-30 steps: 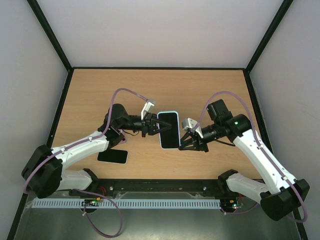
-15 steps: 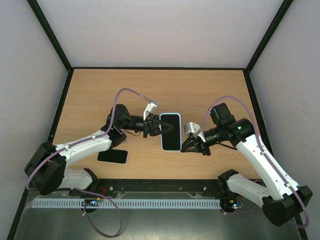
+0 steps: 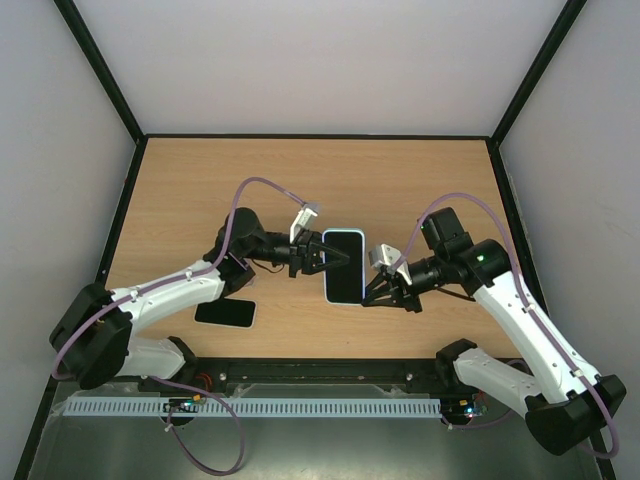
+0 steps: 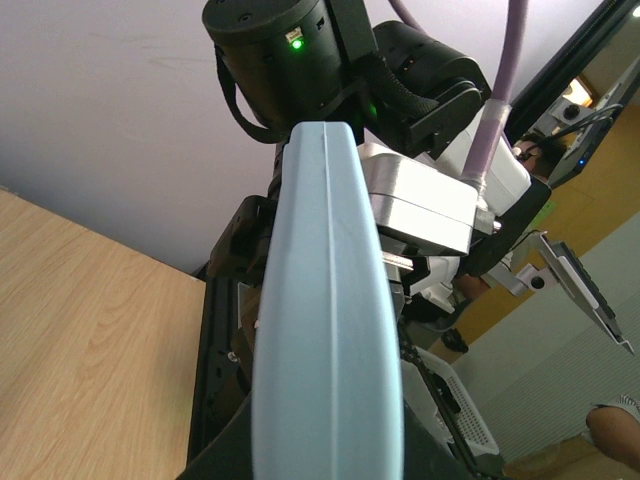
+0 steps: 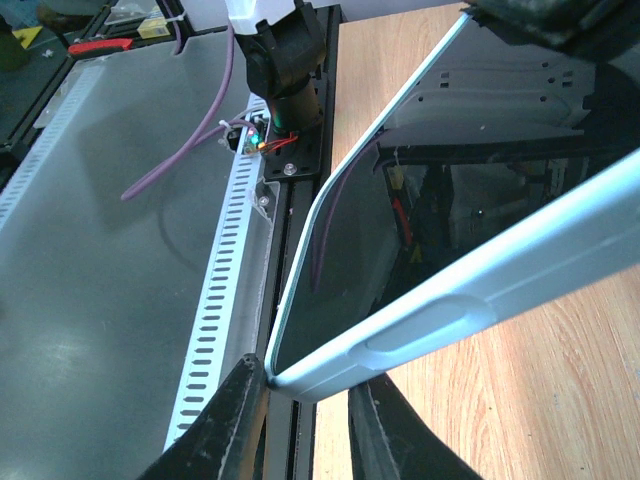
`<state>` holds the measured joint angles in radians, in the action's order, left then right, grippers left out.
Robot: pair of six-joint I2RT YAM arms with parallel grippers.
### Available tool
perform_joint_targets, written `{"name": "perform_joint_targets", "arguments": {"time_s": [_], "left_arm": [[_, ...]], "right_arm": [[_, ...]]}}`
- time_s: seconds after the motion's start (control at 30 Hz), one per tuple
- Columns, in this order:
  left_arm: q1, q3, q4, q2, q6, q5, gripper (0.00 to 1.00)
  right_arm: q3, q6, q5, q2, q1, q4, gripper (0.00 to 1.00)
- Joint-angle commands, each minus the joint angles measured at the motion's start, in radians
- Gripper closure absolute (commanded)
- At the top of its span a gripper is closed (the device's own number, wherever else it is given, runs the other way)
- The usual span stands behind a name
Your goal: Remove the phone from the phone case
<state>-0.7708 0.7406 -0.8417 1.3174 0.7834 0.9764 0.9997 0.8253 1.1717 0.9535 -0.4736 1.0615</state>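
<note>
As both arms met over the middle of the wooden table [image 3: 200,190], we saw the left gripper [image 3: 327,256] clamped on the left long edge of the phone case [image 4: 325,330], whose pale blue side ran straight down the centre of the left wrist view. Opposite it, the right gripper [image 3: 368,288] was closed on the case's right long edge near the lower corner. In the right wrist view its two fingers [image 5: 236,424] stood either side of the pale blue rim and pinched it between them. The phone [image 3: 344,266] sat inside the case, its dark screen facing up and mirroring the rig above it. Case and phone hung between the two grippers near the table's centre. The wrist views suggested the pair was tilted and raised off the wood, though from above we could not tell how far. On the right arm's wrist, just behind the case, a green light [image 4: 296,42] glowed. A second flat black handset [image 3: 225,313] lay on the table beside the left arm's forearm, well apart from the case. Purple cables [image 3: 262,182] looped over both arms.
</note>
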Motion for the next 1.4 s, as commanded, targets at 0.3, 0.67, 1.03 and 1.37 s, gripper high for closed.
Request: {"name": "perform_joint_targets", "arguments": {"time_s": [0.3, 0.67, 1.03, 1.37], "left_arm": [[-0.067, 0.113, 0.027, 0.032, 0.048, 0.020, 0.98], [-0.083, 0.105, -0.080, 0.043, 0.208, 0.063, 0.98], [-0.086, 0.047, -0.043, -0.027, 0.161, 0.015, 0.97], [-0.094, -0.096, -0.188, -0.058, 0.177, -0.071, 0.98]], "right_arm": [[0.054, 0.094, -0.099, 0.003, -0.008, -0.057, 0.97], [0.138, 0.142, -0.282, 0.017, -0.008, -0.086, 0.98], [0.126, -0.136, -0.248, -0.009, -0.008, -0.237, 0.98], [0.001, -0.736, -0.293, -0.075, -0.007, -0.641, 0.91]]}}
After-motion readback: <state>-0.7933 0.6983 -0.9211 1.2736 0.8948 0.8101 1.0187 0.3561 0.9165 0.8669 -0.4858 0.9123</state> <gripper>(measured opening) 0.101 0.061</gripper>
